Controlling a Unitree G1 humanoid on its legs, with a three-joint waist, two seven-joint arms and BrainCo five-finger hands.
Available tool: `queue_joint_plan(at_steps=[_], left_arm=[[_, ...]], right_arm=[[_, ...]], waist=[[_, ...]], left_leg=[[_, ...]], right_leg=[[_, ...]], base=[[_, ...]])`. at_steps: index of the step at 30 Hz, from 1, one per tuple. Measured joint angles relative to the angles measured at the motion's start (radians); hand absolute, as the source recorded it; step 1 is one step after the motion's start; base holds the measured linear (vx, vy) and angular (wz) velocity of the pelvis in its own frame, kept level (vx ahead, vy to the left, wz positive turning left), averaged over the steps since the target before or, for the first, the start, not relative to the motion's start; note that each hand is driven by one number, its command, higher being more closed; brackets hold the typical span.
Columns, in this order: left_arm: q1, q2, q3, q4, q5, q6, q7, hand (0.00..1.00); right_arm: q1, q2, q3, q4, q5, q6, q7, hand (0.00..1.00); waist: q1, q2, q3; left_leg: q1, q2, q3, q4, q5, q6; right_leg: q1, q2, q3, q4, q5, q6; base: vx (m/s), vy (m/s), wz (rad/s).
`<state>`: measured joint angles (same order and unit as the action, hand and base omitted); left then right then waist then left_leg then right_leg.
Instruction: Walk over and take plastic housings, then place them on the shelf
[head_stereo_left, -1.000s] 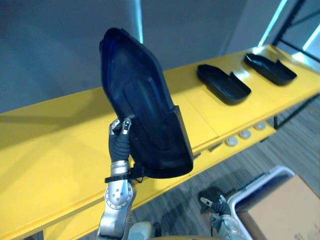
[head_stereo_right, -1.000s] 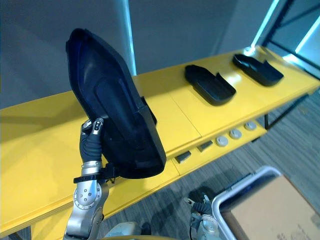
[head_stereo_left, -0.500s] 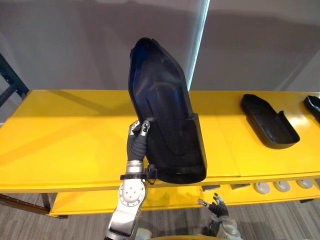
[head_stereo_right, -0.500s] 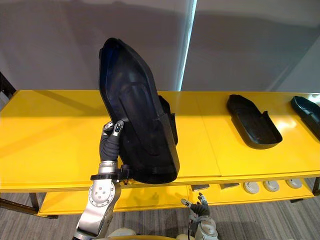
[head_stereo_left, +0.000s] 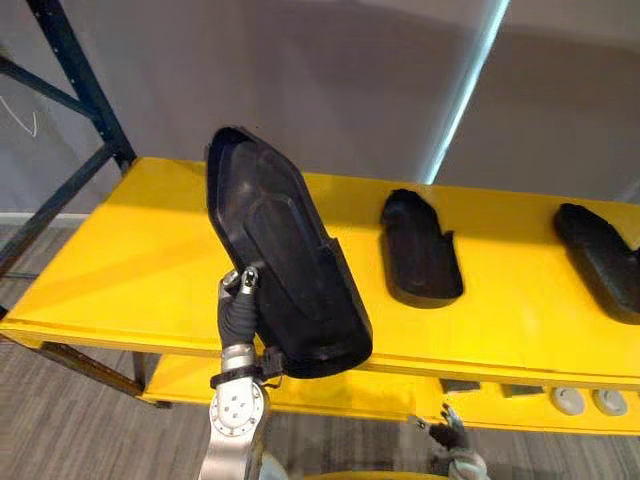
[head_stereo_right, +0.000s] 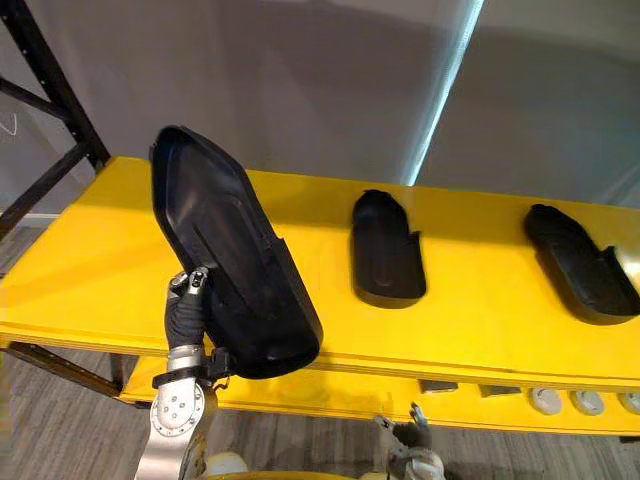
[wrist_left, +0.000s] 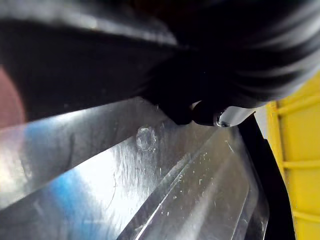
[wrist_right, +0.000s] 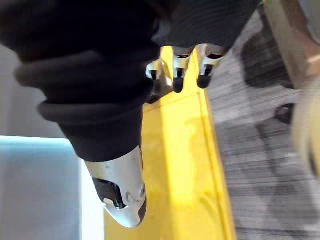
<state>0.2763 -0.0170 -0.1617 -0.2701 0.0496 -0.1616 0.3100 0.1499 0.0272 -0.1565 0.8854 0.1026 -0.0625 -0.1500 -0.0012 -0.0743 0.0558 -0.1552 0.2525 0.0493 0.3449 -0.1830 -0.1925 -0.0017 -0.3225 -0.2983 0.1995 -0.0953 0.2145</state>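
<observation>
**Left eye view.** The left hand (head_stereo_left: 240, 300) grips the held housing (head_stereo_left: 285, 270) near its lower end. One digit lies on the near face and the rest are hidden behind the part. The black shell stands raised and tilted, its narrow end uppermost, in front of the yellow shelf (head_stereo_left: 130, 250) and clear of its surface. A second housing (head_stereo_left: 420, 250) lies flat on the shelf to the right, and a third housing (head_stereo_left: 600, 255) lies further right, well apart from it. The right hand (head_stereo_left: 452, 440) hangs low, below the shelf's front edge. A dark rack post (head_stereo_left: 80, 85) rises at the shelf's left end. Small round parts (head_stereo_left: 570, 400) sit on the lower shelf (head_stereo_left: 190, 380).

**Right eye view.** Same arrangement: left hand (head_stereo_right: 188, 305) clamped on the held housing (head_stereo_right: 235, 270), with the two other shells lying flat on the shelf.

**Left wrist view.** A dark-tipped fingertip (wrist_left: 215, 115) presses against the glossy surface of the held housing (wrist_left: 150, 200). Yellow shelf (wrist_left: 300, 150) shows past the part's edge.

**Right wrist view.** The right hand (wrist_right: 175, 75) has its fingers loosely extended and the thumb (wrist_right: 120, 195) set apart, with nothing between them. Beyond it lie the shelf's yellow edge (wrist_right: 175, 165) and grey floor (wrist_right: 265, 150).
</observation>
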Motion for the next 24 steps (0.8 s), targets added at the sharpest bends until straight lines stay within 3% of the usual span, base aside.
queue_joint_plan(at_steps=[1,3,5,6,7,8,9,10,11,12,13,14,19,24], left_arm=[[-0.002,0.006,-0.001,0.022,0.0,0.006,0.0,1.0],[-0.004,0.019,-0.014,0.025,0.001,0.007,-0.001,1.0],[-0.017,0.043,-0.031,0.025,0.001,0.005,-0.006,1.0],[-0.015,0.04,-0.033,0.013,0.001,0.005,-0.007,1.0],[0.003,0.034,-0.037,-0.014,0.001,0.005,-0.008,1.0],[0.005,0.034,-0.035,-0.024,0.002,0.0,-0.01,1.0],[0.003,0.03,-0.034,-0.029,0.002,0.0,-0.013,1.0],[0.002,0.014,-0.032,-0.03,0.003,0.0,-0.02,1.0],[0.002,0.004,-0.031,-0.031,0.004,0.0,-0.02,1.0],[0.003,-0.006,-0.03,-0.033,0.005,0.0,-0.018,1.0],[0.004,-0.018,-0.03,-0.033,0.014,0.001,-0.017,1.0],[0.006,-0.03,-0.03,-0.031,0.025,0.006,-0.018,1.0],[0.012,-0.037,-0.011,-0.038,0.054,0.009,-0.028,1.0],[0.022,-0.039,0.027,-0.039,0.052,0.013,-0.027,1.0]], right_arm=[[0.0,0.007,0.01,0.005,-0.001,0.002,0.002,0.0],[-0.004,0.006,0.007,-0.001,-0.007,0.0,-0.002,0.0],[-0.014,0.007,0.016,-0.011,-0.026,-0.002,0.0,0.0],[-0.025,0.007,0.019,-0.03,-0.036,0.0,-0.001,0.0],[-0.027,0.012,0.019,-0.06,-0.038,-0.004,-0.001,0.0],[-0.032,0.011,0.025,-0.073,-0.038,-0.004,0.0,0.0],[-0.028,0.01,0.044,-0.086,-0.038,-0.004,0.003,0.0],[-0.012,0.008,0.054,-0.087,-0.038,-0.006,0.008,0.0],[-0.006,0.008,0.055,-0.087,-0.036,-0.006,0.009,0.0],[-0.003,0.007,0.059,-0.088,-0.035,-0.006,0.009,0.0],[-0.003,0.006,0.059,-0.089,-0.034,-0.006,0.009,0.0],[-0.002,0.006,0.057,-0.091,-0.034,-0.006,0.009,0.0],[0.017,0.015,0.057,-0.127,-0.034,-0.005,0.009,0.0],[0.018,0.019,0.055,-0.127,-0.034,-0.006,0.008,0.0]], waist=[[-0.002,-0.015,0.002],[0.009,-0.011,0.009],[0.022,-0.005,0.012],[0.024,-0.012,0.012],[0.022,0.011,0.024],[0.018,0.011,0.029],[0.014,0.011,0.03],[0.018,0.009,0.029],[0.019,0.009,0.029],[0.019,0.006,0.028],[0.019,0.0,0.025],[0.018,0.02,0.031],[0.02,0.048,0.017],[0.027,0.027,0.006]], left_leg=[[-0.03,-0.021,-0.011,0.062,-0.021,0.014],[-0.049,-0.03,-0.003,0.143,-0.06,0.033],[-0.042,-0.025,0.03,0.172,-0.088,0.052],[-0.025,-0.029,0.059,0.177,-0.096,0.067],[0.002,-0.041,0.094,0.139,-0.102,0.096],[0.01,-0.047,0.102,0.132,-0.104,0.103],[0.015,-0.048,0.103,0.132,-0.103,0.117],[0.03,-0.065,0.102,0.128,-0.109,0.135],[0.026,-0.081,0.1,0.128,-0.114,0.143],[0.029,-0.102,0.099,0.129,-0.114,0.144],[0.023,-0.125,0.099,0.131,-0.114,0.144],[0.011,-0.127,0.085,0.145,-0.117,0.139],[0.0,-0.093,0.067,0.152,-0.104,0.128],[0.017,-0.076,0.08,0.129,-0.101,0.125]], right_leg=[[0.029,-0.008,-0.004,-0.05,0.068,-0.002],[0.034,-0.014,0.006,-0.064,0.144,-0.016],[0.016,-0.018,0.01,-0.04,0.189,-0.078],[-0.008,-0.03,-0.001,-0.01,0.234,-0.141],[-0.032,-0.029,0.012,0.019,0.243,-0.179],[-0.057,-0.02,0.036,0.106,0.161,-0.12],[-0.088,0.035,0.095,0.253,0.04,-0.068],[-0.092,0.151,0.17,0.366,-0.129,-0.073],[-0.082,0.215,0.209,0.371,-0.196,-0.09],[-0.076,0.254,0.249,0.349,-0.241,-0.13],[-0.065,0.255,0.268,0.313,-0.272,-0.181],[-0.052,0.259,0.264,0.287,-0.275,-0.182],[-0.019,0.293,0.237,0.215,-0.242,-0.195],[0.023,0.311,0.248,0.139,-0.201,-0.195]], base=[[0.05,0.381,0.07],[0.0,0.383,-0.17],[-0.06,0.354,-0.39],[-0.1,0.322,-0.54],[-0.11,0.316,-0.53],[-0.13,0.273,-0.3],[-0.13,0.143,-0.01],[-0.14,0.101,0.1],[-0.15,0.033,0.15],[-0.09,0.027,0.12],[-0.09,0.024,0.16],[-0.04,0.017,0.15],[0.01,-0.02,0.09],[0.07,0.009,-0.1]])
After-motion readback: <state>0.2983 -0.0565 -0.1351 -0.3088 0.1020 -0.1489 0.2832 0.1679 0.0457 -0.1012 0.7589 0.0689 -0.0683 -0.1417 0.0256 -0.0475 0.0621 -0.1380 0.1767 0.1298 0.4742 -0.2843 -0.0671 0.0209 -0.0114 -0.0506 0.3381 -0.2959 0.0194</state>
